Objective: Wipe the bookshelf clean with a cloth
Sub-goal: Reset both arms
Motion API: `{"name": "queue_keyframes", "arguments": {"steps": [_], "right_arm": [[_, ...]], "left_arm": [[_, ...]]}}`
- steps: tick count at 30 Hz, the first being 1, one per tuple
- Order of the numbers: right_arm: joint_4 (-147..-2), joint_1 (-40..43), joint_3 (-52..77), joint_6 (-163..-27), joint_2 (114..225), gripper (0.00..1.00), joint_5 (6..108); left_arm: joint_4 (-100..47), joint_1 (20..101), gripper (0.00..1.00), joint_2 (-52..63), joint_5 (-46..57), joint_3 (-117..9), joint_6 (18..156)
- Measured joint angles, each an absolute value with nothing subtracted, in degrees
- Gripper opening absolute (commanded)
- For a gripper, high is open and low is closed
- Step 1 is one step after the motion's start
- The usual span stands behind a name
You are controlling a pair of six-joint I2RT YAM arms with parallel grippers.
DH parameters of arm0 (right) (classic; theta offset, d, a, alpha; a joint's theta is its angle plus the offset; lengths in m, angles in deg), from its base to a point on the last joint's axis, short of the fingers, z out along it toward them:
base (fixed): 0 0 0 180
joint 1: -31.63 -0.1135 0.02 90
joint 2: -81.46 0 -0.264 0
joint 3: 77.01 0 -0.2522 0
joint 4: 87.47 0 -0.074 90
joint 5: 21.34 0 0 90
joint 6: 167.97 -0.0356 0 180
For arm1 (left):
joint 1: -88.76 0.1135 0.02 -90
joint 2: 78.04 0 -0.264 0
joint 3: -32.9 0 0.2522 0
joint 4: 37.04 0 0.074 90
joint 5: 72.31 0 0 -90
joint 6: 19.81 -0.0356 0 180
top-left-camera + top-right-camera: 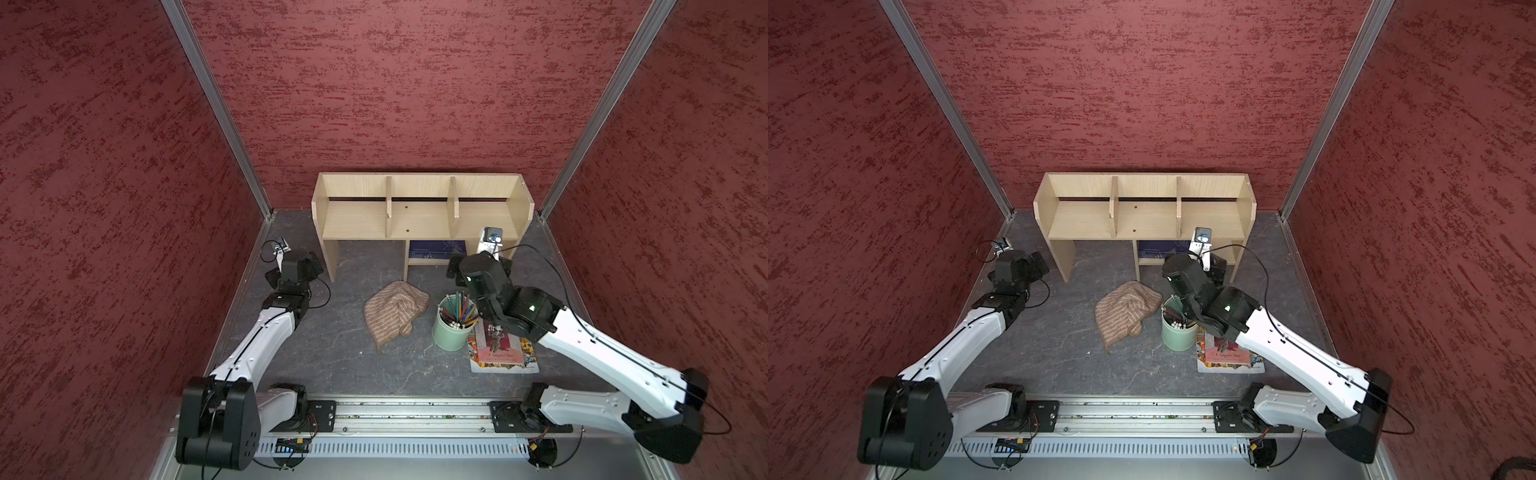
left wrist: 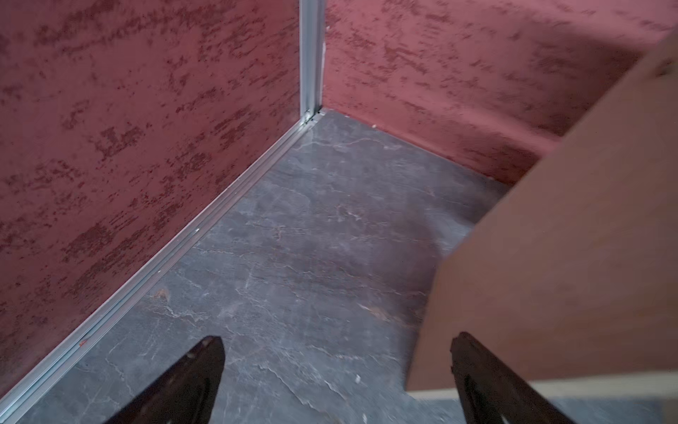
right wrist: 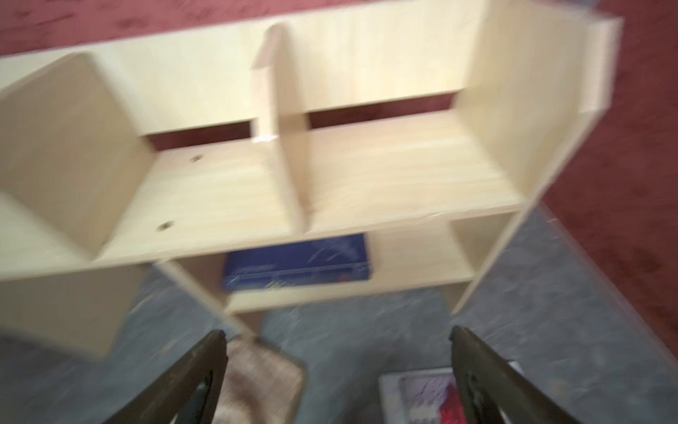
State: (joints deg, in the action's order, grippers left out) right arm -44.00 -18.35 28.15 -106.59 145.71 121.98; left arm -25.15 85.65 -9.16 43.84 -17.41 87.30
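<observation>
The light wood bookshelf (image 1: 419, 216) (image 1: 1142, 216) stands against the back wall, its top compartments bare. The tan striped cloth (image 1: 395, 311) (image 1: 1127, 313) lies crumpled on the grey floor in front of it, held by nothing. My right gripper (image 3: 337, 334) hovers open above the floor before the bookshelf (image 3: 367, 165), with the cloth (image 3: 264, 381) by one finger, apart from it. Its view is blurred. My left gripper (image 2: 335, 339) is open and empty well above the floor, beside the bookshelf's left side panel (image 2: 568, 238).
A green cup of pencils (image 1: 453, 324) (image 1: 1179, 328) stands right of the cloth, under my right forearm. A colourful magazine (image 1: 505, 353) (image 3: 422, 392) lies flat beside it. A blue book (image 1: 436, 249) (image 3: 297, 264) rests on the lower shelf. Red walls enclose three sides.
</observation>
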Motion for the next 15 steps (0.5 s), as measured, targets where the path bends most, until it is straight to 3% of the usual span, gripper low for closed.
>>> {"name": "queue_keyframes", "arguments": {"steps": [3, 9, 11, 15], "right_arm": [[-50.49, -14.41, 39.76, -103.68, 144.29, 0.98, 127.38], [-60.78, 6.35, 53.33, -103.38, 145.21, 0.98, 128.85], [-64.22, 11.66, 54.36, -101.85, 147.59, 0.98, 126.53], [-86.20, 18.85, 61.07, -91.99, 152.90, 0.98, 118.07]], "left_arm": [[-32.93, 88.73, 1.00, -4.50, 43.40, -11.05, 86.60], [-50.37, 89.37, 1.00, 0.48, 39.10, -3.99, 81.02], [-56.58, 89.47, 1.00, 0.92, 36.87, -2.60, 79.38], [-65.28, 90.00, 1.00, 4.04, 31.69, -1.77, 76.72]]}}
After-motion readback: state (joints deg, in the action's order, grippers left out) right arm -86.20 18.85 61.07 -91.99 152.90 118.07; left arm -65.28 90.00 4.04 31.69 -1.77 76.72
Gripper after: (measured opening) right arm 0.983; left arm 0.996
